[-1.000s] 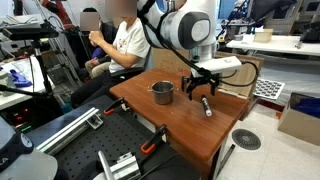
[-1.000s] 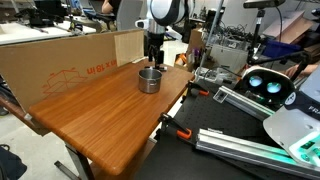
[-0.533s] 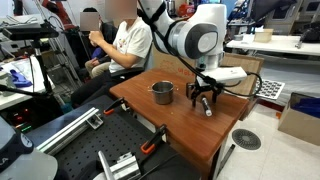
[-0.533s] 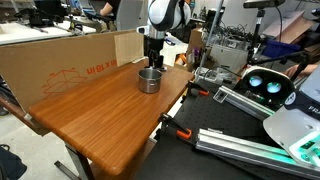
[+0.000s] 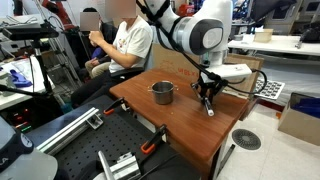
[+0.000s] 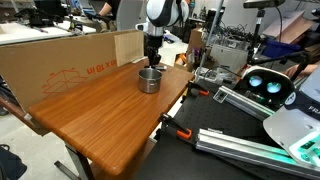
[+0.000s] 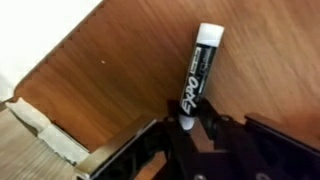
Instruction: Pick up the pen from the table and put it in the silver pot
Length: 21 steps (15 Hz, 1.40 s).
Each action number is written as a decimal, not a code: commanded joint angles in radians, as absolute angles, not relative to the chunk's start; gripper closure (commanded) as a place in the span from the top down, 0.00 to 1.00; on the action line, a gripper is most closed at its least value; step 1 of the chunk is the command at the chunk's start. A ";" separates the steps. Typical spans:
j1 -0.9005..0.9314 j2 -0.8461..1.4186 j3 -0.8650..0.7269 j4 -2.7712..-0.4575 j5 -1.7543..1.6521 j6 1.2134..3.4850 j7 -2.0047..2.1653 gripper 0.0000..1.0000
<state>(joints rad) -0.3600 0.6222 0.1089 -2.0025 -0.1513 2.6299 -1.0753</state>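
wrist | pen [image 7: 197, 75] — white cap up-frame, dark lettered barrel flat on reddish worktop [image 7: 100, 70] | claw [image 7: 187, 128] at bottom edge — closing on barrel's lower end

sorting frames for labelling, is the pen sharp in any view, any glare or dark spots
Wrist view: the pen is sharp, its print readable, but the fingers are dark and soft. In an exterior view the pen is only a tiny dark sliver. In both exterior views the silver pot shines mildly, nothing blown out.

We see a robotics lab: silver aluminium rails [image 5: 68, 128] on a black perforated bench [image 5: 55, 158], a white machine with glowing blue lights [image 6: 265, 85], and a cluttered white desk [image 5: 272, 44].
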 commanded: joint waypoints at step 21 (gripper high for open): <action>-0.368 0.321 0.122 -2.275 -0.026 2.703 -1.036 0.05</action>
<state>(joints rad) -0.3560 0.4155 0.1039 -2.1724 -0.0925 2.6426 -0.9940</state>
